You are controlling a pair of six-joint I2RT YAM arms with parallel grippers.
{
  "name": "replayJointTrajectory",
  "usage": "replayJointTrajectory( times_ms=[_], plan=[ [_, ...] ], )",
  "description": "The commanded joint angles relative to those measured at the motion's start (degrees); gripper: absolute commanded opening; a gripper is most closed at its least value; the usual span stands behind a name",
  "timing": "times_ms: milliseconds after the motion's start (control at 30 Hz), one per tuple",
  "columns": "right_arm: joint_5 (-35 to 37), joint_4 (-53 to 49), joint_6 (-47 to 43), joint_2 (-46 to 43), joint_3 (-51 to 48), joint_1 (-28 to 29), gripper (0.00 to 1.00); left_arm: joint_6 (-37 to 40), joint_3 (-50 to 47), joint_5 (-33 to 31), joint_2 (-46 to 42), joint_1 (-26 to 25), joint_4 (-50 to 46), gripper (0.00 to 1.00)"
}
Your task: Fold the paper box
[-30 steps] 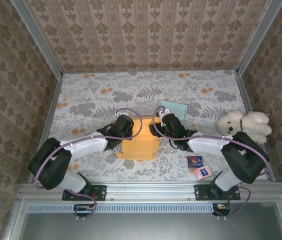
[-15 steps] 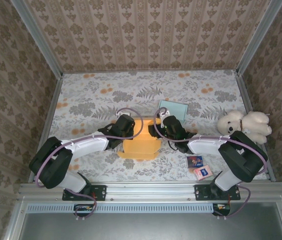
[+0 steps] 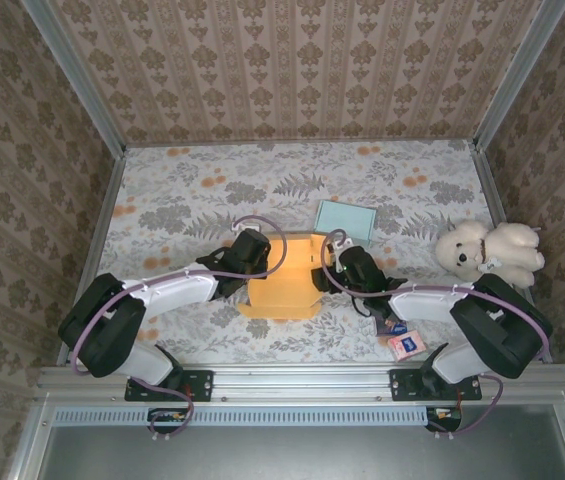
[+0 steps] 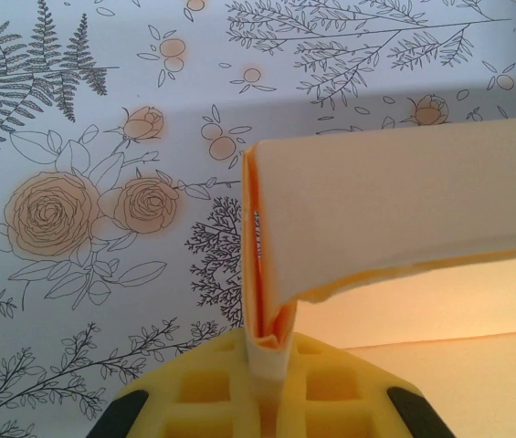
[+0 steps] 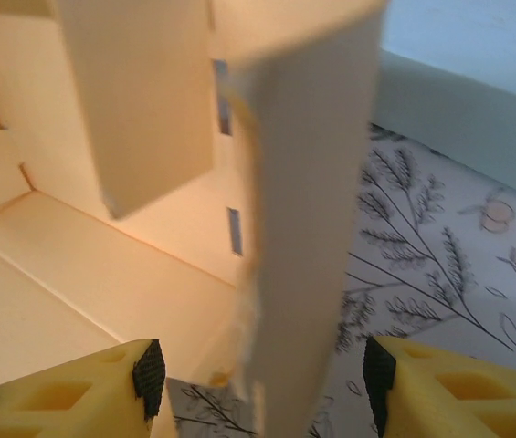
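Orange paper box (image 3: 282,285) stands part-folded, one wall pinched tight in the left gripper (image 4: 267,360), the opposite wall standing untouched between the open jaws of the right gripper (image 5: 258,370).

No legible txt; print on small cards (image 3: 407,345) too tiny.
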Motion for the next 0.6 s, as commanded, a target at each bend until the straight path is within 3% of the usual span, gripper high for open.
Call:
replayJointTrajectory(
  times_ms=[0,200,567],
  plan=[
    [-0.98,-0.5,1.89,-1.72,-1.22,-2.37,0.62,-0.29,-1.04,-0.06,0.8,0.54,-3.73,0.0],
    [-5.12,1.34,3.21,-1.44,-1.76,-4.7,0.62,0.06,-1.26,0.03,0.71,0.45,-3.55,0.0],
    [-6.05,4.18,5.08,-2.45,-5.31,-8.48,0.62,0.29,-1.59,-0.57,0.11,0.45,-4.07,0.0]
  ],
)
